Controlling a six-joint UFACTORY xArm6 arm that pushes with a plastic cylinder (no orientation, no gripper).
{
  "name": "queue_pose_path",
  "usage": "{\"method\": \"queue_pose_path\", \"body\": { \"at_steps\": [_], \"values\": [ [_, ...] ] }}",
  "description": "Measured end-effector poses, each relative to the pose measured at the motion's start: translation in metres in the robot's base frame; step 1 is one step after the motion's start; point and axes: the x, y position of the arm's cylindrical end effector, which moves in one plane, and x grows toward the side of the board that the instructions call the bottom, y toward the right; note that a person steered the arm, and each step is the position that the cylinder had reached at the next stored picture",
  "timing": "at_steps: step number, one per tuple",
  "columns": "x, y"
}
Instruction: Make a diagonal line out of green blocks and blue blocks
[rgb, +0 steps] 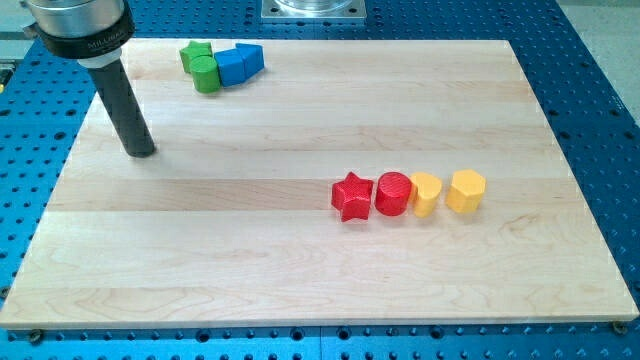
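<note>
My tip (143, 153) holds nothing, for the rod has no pincer; it rests on the pale wooden desk (300, 270), below-left of the cluster at the view's top: green star-like block (194, 53), green cylinder block (206, 75), two blue plastic blocks (239, 63), all touching. They look bunched, not yet diagonal; next likely separating them. Red star (351, 196), red cylinder (393, 194) and two yellow blocks (447, 192) sit well apart, unobstructive.

The board (300, 260) is pale wood with visible grain and a smooth, faintly satin finish. The rod is matt black down to my tip (143, 152). The red star (351, 197) and yellow hexagonal block (466, 190) look like ridged, matt plastic. The blue surround (600, 120) is perforated metal.
</note>
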Motion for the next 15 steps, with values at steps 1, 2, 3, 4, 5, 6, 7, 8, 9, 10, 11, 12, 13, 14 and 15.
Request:
{"method": "queue_pose_path", "body": {
  "at_steps": [1,2,3,4,5,6,7,8,9,10,11,12,13,14,15],
  "values": [
    [-0.027,-0.015],
    [-0.076,-0.026],
    [-0.095,0.003],
    [-0.096,0.020],
    [-0.099,0.040],
    [-0.104,0.066],
    [-0.130,0.081],
    [-0.133,0.086],
    [-0.125,0.086],
    [-0.138,0.087],
    [-0.104,0.117],
    [-0.152,0.196],
    [-0.218,0.198],
    [-0.212,0.162],
    [-0.202,0.164]
  ]
}}
